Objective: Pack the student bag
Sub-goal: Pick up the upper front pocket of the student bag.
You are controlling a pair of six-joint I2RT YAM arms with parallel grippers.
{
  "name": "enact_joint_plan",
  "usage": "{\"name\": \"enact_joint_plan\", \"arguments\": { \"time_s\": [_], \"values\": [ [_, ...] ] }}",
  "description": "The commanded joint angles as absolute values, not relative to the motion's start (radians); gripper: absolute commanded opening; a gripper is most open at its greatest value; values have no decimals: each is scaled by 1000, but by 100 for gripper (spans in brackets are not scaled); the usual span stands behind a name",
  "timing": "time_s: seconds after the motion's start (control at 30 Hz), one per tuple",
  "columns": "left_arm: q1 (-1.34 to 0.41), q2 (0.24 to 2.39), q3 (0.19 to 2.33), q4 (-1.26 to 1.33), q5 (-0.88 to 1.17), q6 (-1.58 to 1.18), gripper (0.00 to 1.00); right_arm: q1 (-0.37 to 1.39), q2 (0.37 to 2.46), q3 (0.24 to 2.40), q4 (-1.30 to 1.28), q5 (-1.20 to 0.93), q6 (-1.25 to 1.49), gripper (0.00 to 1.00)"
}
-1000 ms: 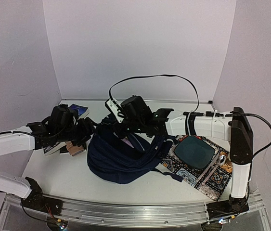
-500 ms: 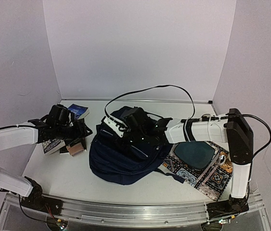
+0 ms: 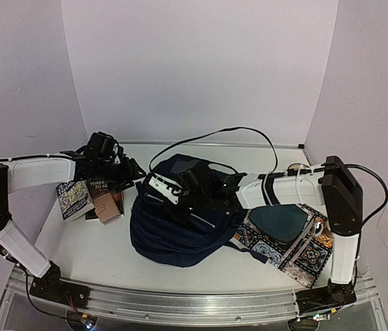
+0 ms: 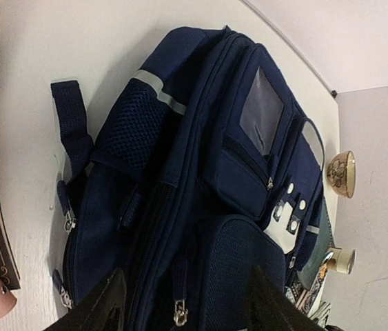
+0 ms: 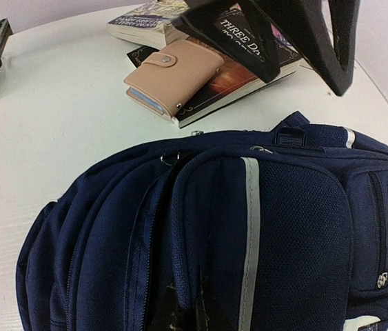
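Note:
The student bag [image 3: 180, 227], dark navy with white stripe trim, lies in the middle of the table. My right gripper [image 3: 183, 193] rests on its top and is shut on a fold of its fabric [image 5: 200, 303] beside an open zip. My left gripper [image 3: 130, 178] hovers at the bag's left edge, over the books. In the left wrist view its fingers [image 4: 100, 310] stand open above the bag [image 4: 200, 138], with a zip pull [image 4: 178, 314] below the gap. Nothing is held between them.
A stack of books [image 3: 87, 193] with a tan wallet [image 3: 111, 207] on it lies left of the bag. A patterned mat [image 3: 297, 255] with a dark tablet-like slab [image 3: 280, 221] lies to the right. A small bowl [image 3: 295, 167] stands at the back right.
The right arm has lowered the lifted bag top, so the bag now lies flatter. The left arm has swung back and right over the books toward the bag, its jaws narrowing.

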State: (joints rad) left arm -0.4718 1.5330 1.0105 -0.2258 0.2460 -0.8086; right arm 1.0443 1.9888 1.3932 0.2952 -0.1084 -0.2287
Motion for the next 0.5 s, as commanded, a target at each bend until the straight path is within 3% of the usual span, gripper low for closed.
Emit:
{"name": "enact_joint_plan", "arguments": {
  "time_s": [0.0, 0.3, 0.47],
  "values": [
    [-464, 1630, 1104, -201, 299, -788, 57, 1050, 1971, 1383, 298, -121, -245, 0],
    [-463, 1770, 1148, -197, 376, -795, 38, 1050, 1976, 1394, 301, -107, -249, 0],
    [-465, 1759, 1104, -170, 412, -804, 36, 1050, 1987, 1403, 302, -94, -252, 0]
  ]
}}
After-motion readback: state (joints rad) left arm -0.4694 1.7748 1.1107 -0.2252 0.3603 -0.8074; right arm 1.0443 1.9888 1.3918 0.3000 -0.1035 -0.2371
